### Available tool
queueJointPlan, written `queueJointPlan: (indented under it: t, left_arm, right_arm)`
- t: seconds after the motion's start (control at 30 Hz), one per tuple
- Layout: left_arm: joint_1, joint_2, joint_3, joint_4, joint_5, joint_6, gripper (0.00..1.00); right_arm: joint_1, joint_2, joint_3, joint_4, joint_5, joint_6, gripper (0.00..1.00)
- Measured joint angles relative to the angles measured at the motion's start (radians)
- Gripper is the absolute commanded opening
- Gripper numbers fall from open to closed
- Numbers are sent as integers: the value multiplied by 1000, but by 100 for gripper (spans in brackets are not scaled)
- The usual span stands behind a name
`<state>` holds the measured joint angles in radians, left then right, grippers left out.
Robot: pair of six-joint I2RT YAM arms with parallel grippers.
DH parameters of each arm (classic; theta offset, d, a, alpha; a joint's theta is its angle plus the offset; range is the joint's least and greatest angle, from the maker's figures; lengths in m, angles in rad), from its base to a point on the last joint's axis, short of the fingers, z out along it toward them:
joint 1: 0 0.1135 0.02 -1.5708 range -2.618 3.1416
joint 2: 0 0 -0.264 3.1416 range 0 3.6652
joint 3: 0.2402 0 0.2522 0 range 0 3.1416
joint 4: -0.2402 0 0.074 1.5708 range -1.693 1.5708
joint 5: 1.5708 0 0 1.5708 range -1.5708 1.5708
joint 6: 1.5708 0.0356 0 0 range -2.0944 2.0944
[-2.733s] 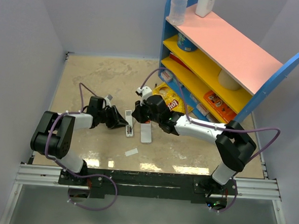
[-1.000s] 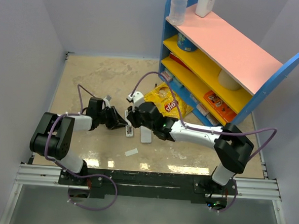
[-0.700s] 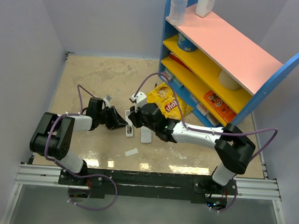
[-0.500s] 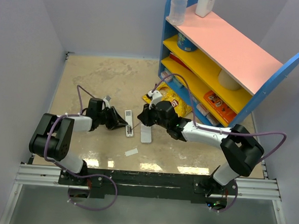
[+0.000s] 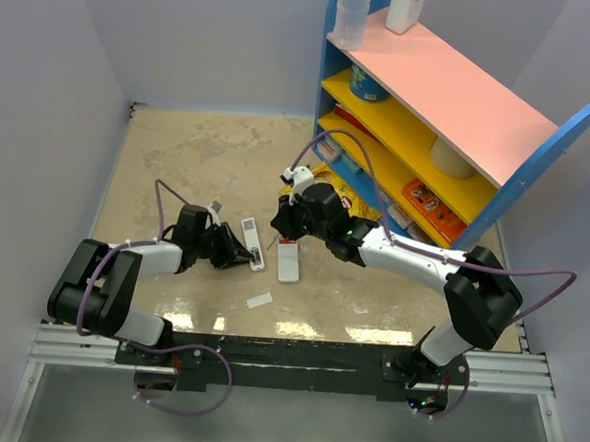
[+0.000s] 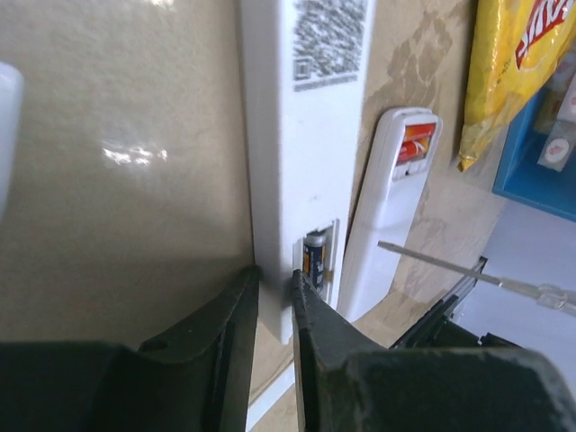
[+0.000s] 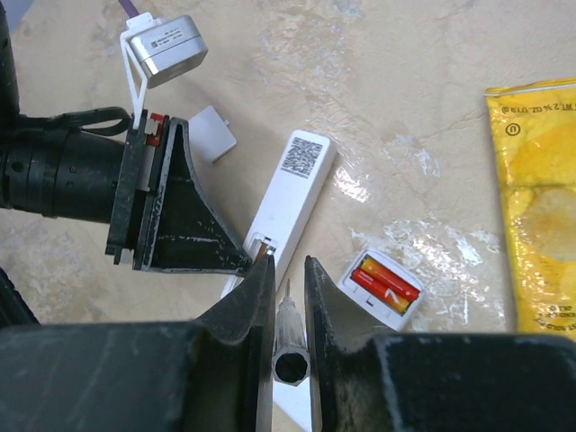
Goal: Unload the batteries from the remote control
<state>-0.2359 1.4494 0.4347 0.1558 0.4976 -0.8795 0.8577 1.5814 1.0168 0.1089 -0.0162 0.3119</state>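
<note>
Where pale walls (image 5: 41, 115) hem the beige table (image 5: 179, 154), two batteries (image 7: 385, 285) sit in the remote control (image 5: 288, 263); left gripper (image 6: 274, 288) pinches a white bar (image 6: 288, 135), right gripper (image 7: 288, 270) a stick (image 7: 288, 312).

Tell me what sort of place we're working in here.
Most likely a staged lab test cell, not a real home: plain pale walls box in a marble-look tabletop, a metal mounting rail runs along its near edge, and a bright toy-coloured shelf stands on it.

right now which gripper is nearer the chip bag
Right. The right gripper is just left of the chip bag; the left gripper is farther left, at the white bar.
</note>
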Motion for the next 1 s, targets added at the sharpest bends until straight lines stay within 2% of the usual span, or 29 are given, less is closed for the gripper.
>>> queueJointPlan:
  t: [0.17, 0.33, 0.57, 0.7, 1.0]
  left_arm:
    - [-43, 1, -20, 50, 13, -43, 28]
    - [-66, 19, 19, 43, 31, -45, 31]
    - [-37, 17, 288, -160, -28, 50, 31]
    - [-5, 28, 369, -217, -64, 90, 32]
    - [0, 259, 523, -286, -85, 182, 34]
  right_arm:
    - [-1, -14, 40, -77, -6, -39, 0]
    - [-1, -72, 13, -111, -41, -43, 0]
    - [6, -115, -52, -88, -114, -32, 0]
    - [20, -95, -77, -80, -140, -19, 0]
    - [87, -38, -78, 45, -150, 43, 0]
